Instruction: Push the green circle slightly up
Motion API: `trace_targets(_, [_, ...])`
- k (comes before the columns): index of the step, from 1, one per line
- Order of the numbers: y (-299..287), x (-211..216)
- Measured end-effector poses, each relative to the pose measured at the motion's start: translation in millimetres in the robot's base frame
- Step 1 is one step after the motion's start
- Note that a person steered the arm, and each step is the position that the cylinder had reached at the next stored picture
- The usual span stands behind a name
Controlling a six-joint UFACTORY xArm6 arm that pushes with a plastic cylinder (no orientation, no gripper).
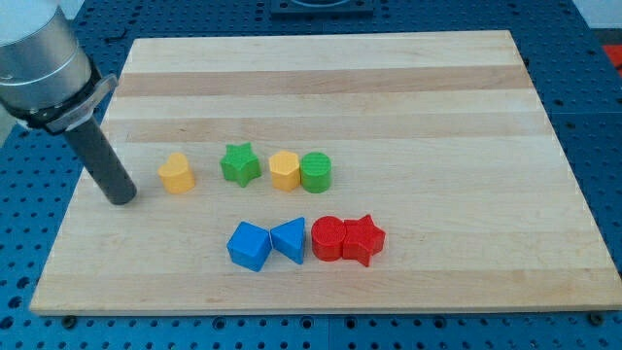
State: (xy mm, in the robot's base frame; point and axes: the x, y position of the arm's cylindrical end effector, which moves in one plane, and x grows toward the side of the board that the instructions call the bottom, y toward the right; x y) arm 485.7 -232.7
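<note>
The green circle (316, 172) stands near the board's middle, touching a yellow hexagon (284, 170) on its left. My tip (121, 197) rests on the board at the view's left, far left of the green circle and just left of a yellow heart-like block (177, 174). A green star (239, 163) lies between the two yellow blocks.
Below the green circle sits a row: a blue cube (250, 245), a blue triangle (290, 238), a red circle (328, 238) and a red star (363, 238). The wooden board (437, 117) lies on a blue table.
</note>
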Motion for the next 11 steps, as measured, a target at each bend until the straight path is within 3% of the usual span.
trace_targets(2, [72.1, -22.1])
trace_targets(5, [44.2, -11.1])
trace_targets(8, [158.7, 12.5])
trace_targets(11, [224.7, 13.3])
